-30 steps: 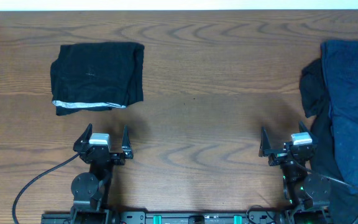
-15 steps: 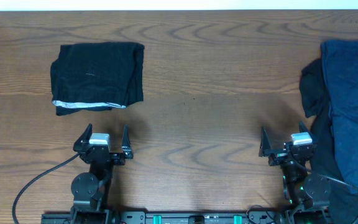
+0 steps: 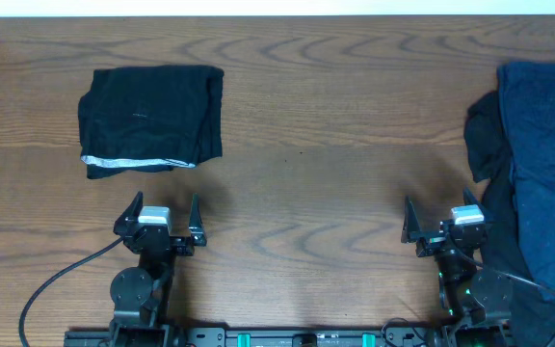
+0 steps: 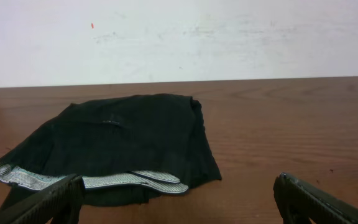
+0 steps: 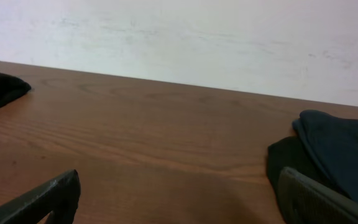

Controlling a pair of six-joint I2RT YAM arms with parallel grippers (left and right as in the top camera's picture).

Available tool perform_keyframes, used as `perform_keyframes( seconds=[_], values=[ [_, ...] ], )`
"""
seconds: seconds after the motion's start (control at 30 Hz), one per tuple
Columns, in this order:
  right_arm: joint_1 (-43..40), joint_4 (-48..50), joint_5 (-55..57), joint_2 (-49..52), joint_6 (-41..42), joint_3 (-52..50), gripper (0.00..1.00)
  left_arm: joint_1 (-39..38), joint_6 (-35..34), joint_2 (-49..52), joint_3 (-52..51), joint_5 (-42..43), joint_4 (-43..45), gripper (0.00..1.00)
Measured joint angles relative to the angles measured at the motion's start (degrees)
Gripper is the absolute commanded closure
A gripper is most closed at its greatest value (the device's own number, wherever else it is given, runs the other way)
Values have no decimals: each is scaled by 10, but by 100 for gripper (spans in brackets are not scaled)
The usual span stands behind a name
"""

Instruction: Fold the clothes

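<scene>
Nothing has moved. The left gripper (image 3: 165,208) and right gripper (image 3: 439,214) stay spread wide and empty. The folded black piece (image 3: 147,111) lies far left, the navy clothes (image 3: 547,164) far right.

Cloth cut off or covered
The navy-blue pile (image 3: 547,164) runs past the overhead view's right edge and covers part of a dark piece (image 3: 483,145); in the left wrist view the left gripper (image 4: 179,190) hides the black piece's (image 4: 117,140) near corner.
</scene>
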Motion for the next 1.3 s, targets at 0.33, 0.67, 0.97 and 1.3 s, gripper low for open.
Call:
perform_keyframes(
  seconds=[0.33, 0.67, 0.97, 1.3],
  values=[
    [0, 0, 0, 0, 0, 0, 1, 0, 0, 0, 0, 0, 0, 2],
    [0, 0, 2, 0, 3, 0, 1, 0, 0, 0, 0, 0, 0, 2],
    [0, -67, 4, 0, 62, 28, 1, 0, 0, 0, 0, 0, 0, 2],
    [0, -182, 38, 114, 96, 239, 1, 0, 0, 0, 0, 0, 0, 2]
  ],
)
